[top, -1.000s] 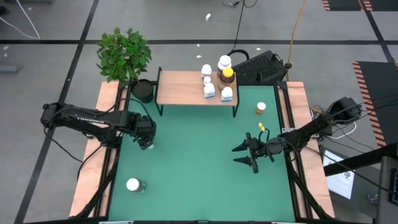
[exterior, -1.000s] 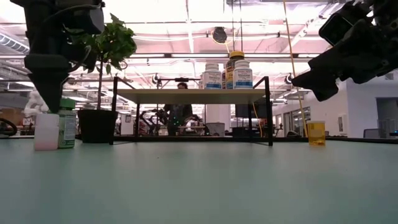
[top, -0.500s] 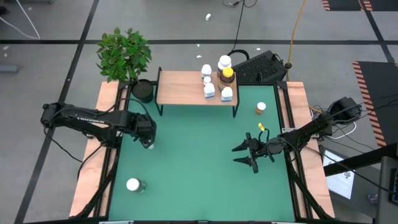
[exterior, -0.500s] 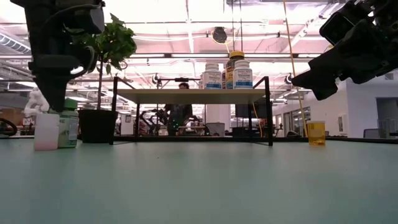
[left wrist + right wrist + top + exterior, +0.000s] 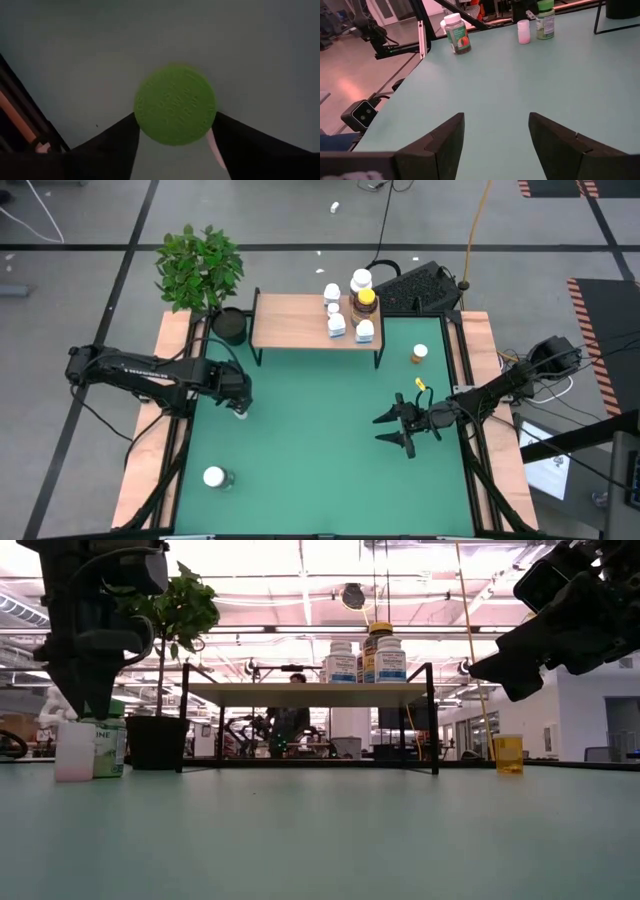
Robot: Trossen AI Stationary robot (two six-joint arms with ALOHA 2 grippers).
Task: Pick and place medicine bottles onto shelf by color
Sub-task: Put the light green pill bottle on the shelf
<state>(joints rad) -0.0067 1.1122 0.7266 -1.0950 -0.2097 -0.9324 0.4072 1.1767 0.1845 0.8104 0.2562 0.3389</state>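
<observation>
Table [image 5: 320, 460]: green top, wooden side rails.
Shelf [image 5: 300, 322]: at the far edge, carrying six bottles [image 5: 362, 302], one amber with a yellow cap.
Right tool [image 5: 396, 430]: part open, empty, above the table's right half.
Left tool [image 5: 172, 137]: fingers parted either side of the green-capped bottle [image 5: 175, 104], near the left rail; a firm grip cannot be told.
Small white vial [image 5: 75, 750]: just beside that bottle.

shelf [image 5: 300, 320]: light wood | table [image 5: 320, 460]: matt green | cap [image 5: 175, 104]: embossed plastic
</observation>
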